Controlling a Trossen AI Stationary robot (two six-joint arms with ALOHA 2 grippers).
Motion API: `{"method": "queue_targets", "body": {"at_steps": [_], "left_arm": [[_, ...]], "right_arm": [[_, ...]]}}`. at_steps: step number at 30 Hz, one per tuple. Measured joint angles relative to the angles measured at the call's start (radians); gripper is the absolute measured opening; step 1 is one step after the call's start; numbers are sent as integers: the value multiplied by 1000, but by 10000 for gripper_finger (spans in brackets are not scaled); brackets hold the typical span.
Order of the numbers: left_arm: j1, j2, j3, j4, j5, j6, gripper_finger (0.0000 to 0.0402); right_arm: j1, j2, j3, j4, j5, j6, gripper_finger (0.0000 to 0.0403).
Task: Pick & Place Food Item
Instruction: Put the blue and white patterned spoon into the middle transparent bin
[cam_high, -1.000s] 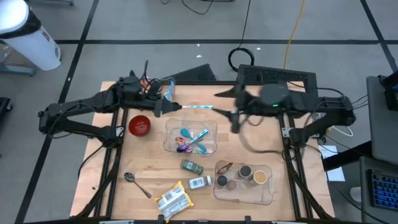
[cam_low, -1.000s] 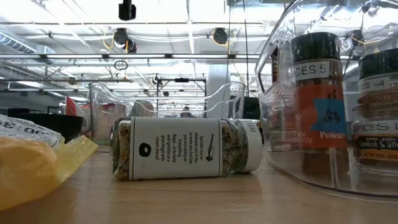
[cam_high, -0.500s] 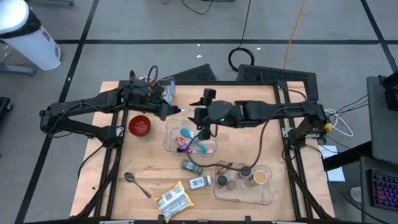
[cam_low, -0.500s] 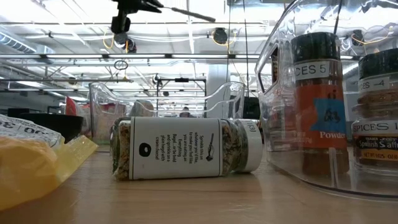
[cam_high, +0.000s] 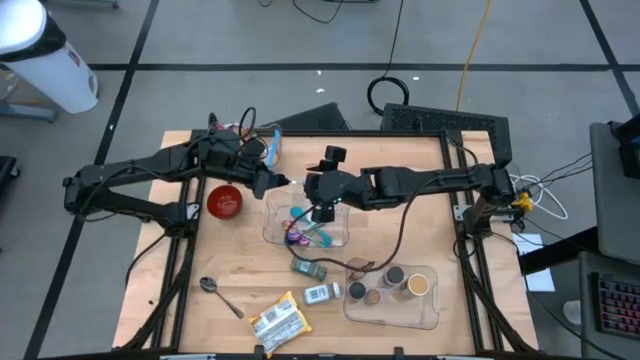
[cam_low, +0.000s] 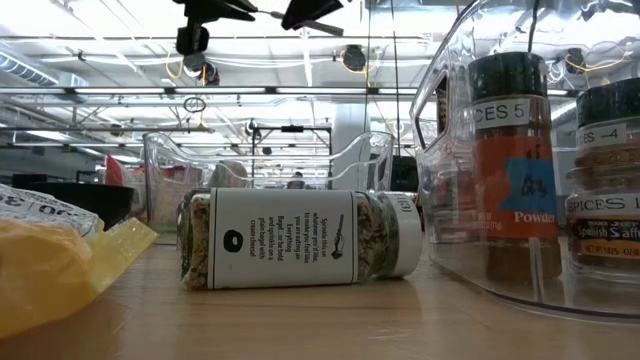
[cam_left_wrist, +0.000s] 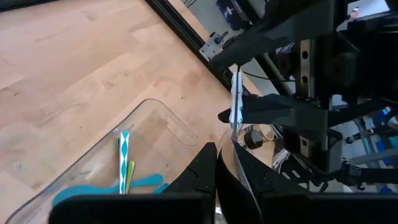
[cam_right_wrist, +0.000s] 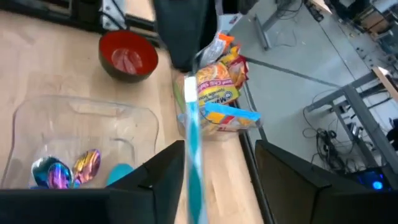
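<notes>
Overhead, right gripper (cam_high: 322, 205) above the clear bin (cam_high: 275, 232), fingers spread around a striped teal straw (cam_right_wrist: 193, 134) held out sideways between them by the left gripper (cam_high: 272, 181), pressed shut at the bin's corner.

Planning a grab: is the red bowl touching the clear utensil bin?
Apart. The high view shows bare wood between the red bowl and the clear utensil bin.

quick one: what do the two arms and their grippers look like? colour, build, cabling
Both arms are dark, near-black, built of slim jointed links. The left arm carries a bundle of thin reddish and dark wires near its wrist. The right arm has a dark cable looping loosely below it. The left gripper and the right gripper each have two flat, angular black fingers. No markings are legible.
</notes>
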Motion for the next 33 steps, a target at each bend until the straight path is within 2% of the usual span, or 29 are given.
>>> {"method": "queue_targets", "body": {"at_steps": [5,10,15,20,27,33], "left_arm": [[1,0,0,-15,-4,19,24],[1,0,1,-16,2,33,22],[6,-1,1,-20,7,47,37],[30,-1,1,-12,28,78,68],[113,0,0,100,184,157,106],[166,0,0,239,354,146,164]], "right_arm": [[1,0,0,-12,28,74,113],[1,-3,0,-21,-30,98,19],[2,-2,-1,-11,-40,149,27],[2,-2,-1,0,-39,176,12],[0,-29,0,14,-38,232,13],[0,-83,0,26,-71,266,13]]}}
